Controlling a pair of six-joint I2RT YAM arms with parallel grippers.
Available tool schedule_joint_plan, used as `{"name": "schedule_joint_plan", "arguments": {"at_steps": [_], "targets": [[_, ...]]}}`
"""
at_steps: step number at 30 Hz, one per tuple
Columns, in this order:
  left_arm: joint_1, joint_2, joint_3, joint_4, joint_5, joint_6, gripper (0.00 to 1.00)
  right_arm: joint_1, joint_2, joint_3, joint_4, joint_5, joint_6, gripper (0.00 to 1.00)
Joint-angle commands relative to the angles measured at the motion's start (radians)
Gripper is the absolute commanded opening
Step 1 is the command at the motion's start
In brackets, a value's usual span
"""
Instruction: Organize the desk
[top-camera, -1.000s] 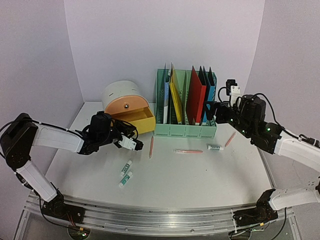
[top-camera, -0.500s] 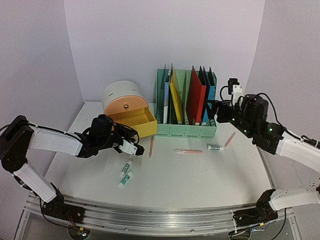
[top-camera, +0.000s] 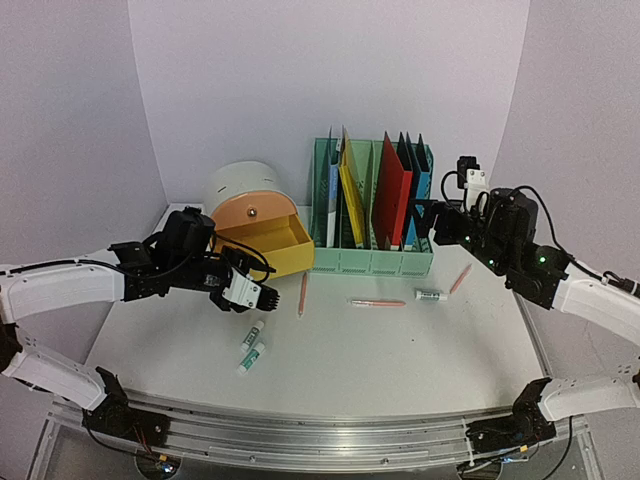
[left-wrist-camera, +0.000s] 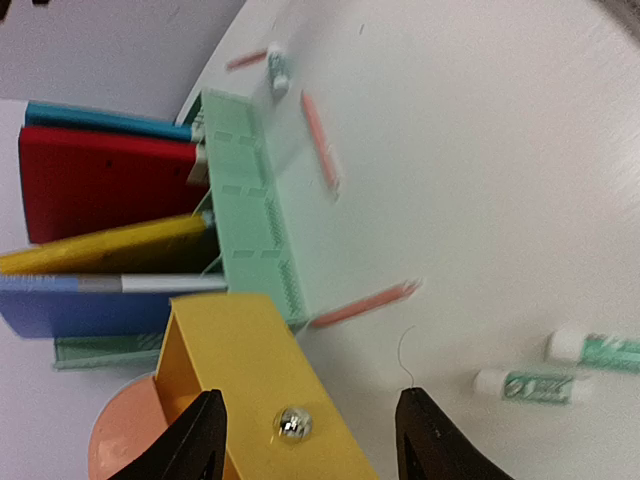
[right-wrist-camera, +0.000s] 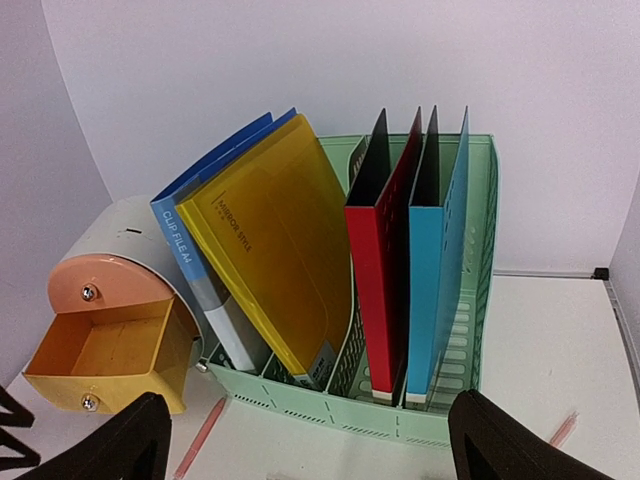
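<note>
And the left gripper (top-camera: 262, 296), fingers spread, hangs by the open yellow drawer (top-camera: 272, 241) at ten o'clock on the desk (top-camera: 400, 350), which lies beneath both arms. The right gripper (top-camera: 428, 224) gapes wide at two o'clock, facing the green rack (top-camera: 370, 262).

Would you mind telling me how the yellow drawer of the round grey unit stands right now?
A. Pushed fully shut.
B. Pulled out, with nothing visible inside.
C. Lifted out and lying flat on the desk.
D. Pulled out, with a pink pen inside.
B: the right wrist view shows the yellow drawer pulled out beneath the orange front, its inside bare, while a pink pen lies on the desk.
</note>
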Motion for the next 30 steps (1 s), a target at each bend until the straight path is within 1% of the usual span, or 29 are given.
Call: {"name": "schedule_joint_plan", "arguments": {"at_steps": [1, 3, 5, 6, 7, 8, 10, 12, 15, 17, 18, 19, 21, 23, 24, 26, 27, 30], "targets": [[-0.128, -0.002, 0.176, -0.504, 0.272, -0.474, 0.55, -0.003, 0.003, 0.047, 0.006, -0.019, 0.028, 0.98], [-0.157, 0.042, 0.187, -0.566, 0.333, -0.711, 0.53, -0.003, 0.002, 0.053, 0.001, -0.03, 0.039, 0.98], [-0.159, 0.108, 0.18, -0.587, 0.324, -0.886, 0.47, -0.002, -0.001, 0.059, -0.012, -0.038, 0.051, 0.98], [-0.159, 0.137, 0.174, -0.583, 0.288, -0.972, 0.43, -0.003, -0.004, 0.063, -0.022, -0.043, 0.059, 0.98], [-0.159, 0.148, 0.16, -0.567, 0.221, -1.041, 0.39, -0.003, -0.005, 0.066, -0.031, -0.047, 0.066, 0.98], [-0.159, 0.147, 0.141, -0.546, 0.139, -1.102, 0.38, -0.003, -0.007, 0.07, -0.041, -0.052, 0.071, 0.98], [-0.159, 0.122, 0.121, -0.523, 0.031, -1.183, 0.45, -0.003, -0.013, 0.076, -0.06, -0.061, 0.081, 0.98], [-0.159, 0.108, 0.126, -0.519, -0.031, -1.255, 0.45, -0.003, -0.02, 0.081, -0.075, -0.066, 0.089, 0.98], [-0.159, 0.138, 0.132, -0.547, 0.011, -1.396, 0.49, -0.003, -0.027, 0.08, -0.084, -0.066, 0.097, 0.98], [-0.159, 0.167, 0.16, -0.548, -0.03, -1.495, 0.5, -0.003, -0.031, 0.08, -0.088, -0.068, 0.102, 0.98], [-0.156, 0.185, 0.171, -0.558, -0.071, -1.574, 0.51, -0.003, -0.032, 0.081, -0.091, -0.069, 0.104, 0.98], [-0.147, 0.196, 0.175, -0.581, -0.078, -1.646, 0.52, -0.003, -0.033, 0.081, -0.093, -0.07, 0.104, 0.98], [-0.139, 0.216, 0.163, -0.613, -0.045, -1.76, 0.55, -0.003, -0.038, 0.079, -0.098, -0.067, 0.103, 0.98], [-0.145, 0.215, 0.126, -0.62, -0.056, -1.827, 0.57, -0.003, -0.042, 0.08, -0.107, -0.063, 0.094, 0.98], [-0.148, 0.22, 0.108, -0.618, -0.091, -1.847, 0.58, -0.003, -0.044, 0.08, -0.112, -0.061, 0.089, 0.98], [-0.148, 0.244, 0.073, -0.595, -0.137, -1.85, 0.57, -0.003, -0.05, 0.081, -0.124, -0.056, 0.082, 0.98], [-0.148, 0.256, 0.059, -0.583, -0.144, -1.852, 0.55, -0.003, -0.051, 0.081, -0.128, -0.054, 0.08, 0.98], [-0.148, 0.287, 0.026, -0.527, -0.143, -1.849, 0.54, -0.002, -0.053, 0.083, -0.133, -0.052, 0.078, 0.98]]}}
